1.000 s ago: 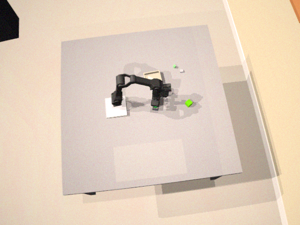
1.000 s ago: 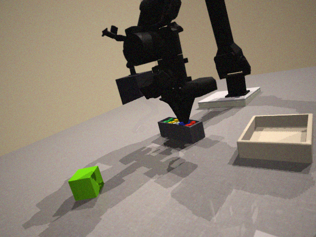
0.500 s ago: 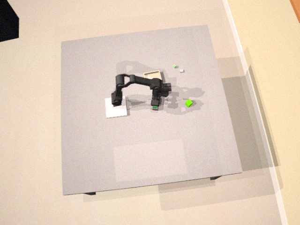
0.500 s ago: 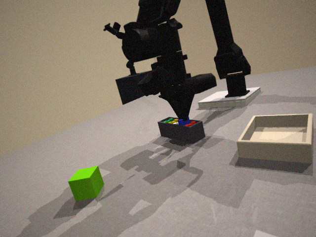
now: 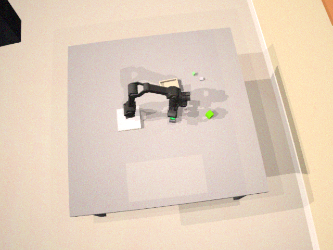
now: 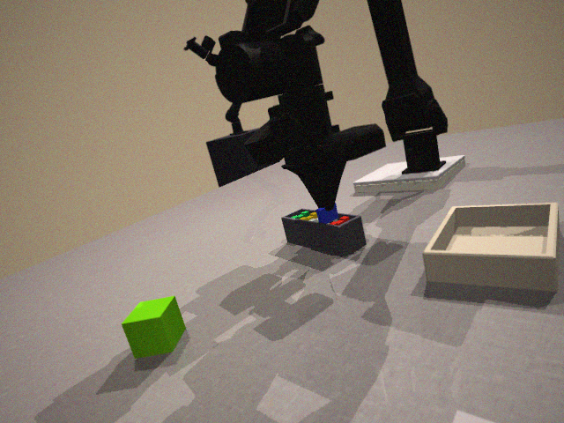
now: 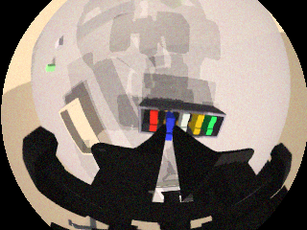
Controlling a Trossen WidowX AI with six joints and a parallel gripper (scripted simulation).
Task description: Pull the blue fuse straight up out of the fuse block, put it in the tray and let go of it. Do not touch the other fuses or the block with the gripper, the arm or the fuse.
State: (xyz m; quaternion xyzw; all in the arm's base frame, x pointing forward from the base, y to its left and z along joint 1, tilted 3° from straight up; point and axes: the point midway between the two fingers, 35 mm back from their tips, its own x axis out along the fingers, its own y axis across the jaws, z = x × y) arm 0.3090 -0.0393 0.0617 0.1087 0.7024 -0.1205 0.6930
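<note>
My gripper (image 6: 327, 208) (image 7: 169, 127) is shut on the blue fuse (image 6: 327, 215) (image 7: 170, 122), whose body stands higher than the other fuses, above the top of the dark fuse block (image 6: 323, 236) (image 7: 182, 105). Whether its lower end is clear of its slot is hidden. The red fuse (image 6: 339, 221) (image 7: 153, 121) sits in the block on one side of it. The white fuse (image 7: 185, 121), yellow fuse (image 7: 198, 125) and green fuse (image 7: 211, 126) sit on the other side. The beige tray (image 5: 168, 79) (image 6: 492, 270) (image 7: 73, 120) stands apart from the block and looks empty.
A bright green cube (image 5: 209, 114) (image 6: 154, 330) stands on the table (image 5: 102, 166). A small green piece (image 5: 193, 73) (image 7: 50, 68) and a small white piece (image 5: 202, 78) (image 7: 59, 42) lie beyond the tray. The arm stands on a white base plate (image 5: 129, 125) (image 6: 378, 181).
</note>
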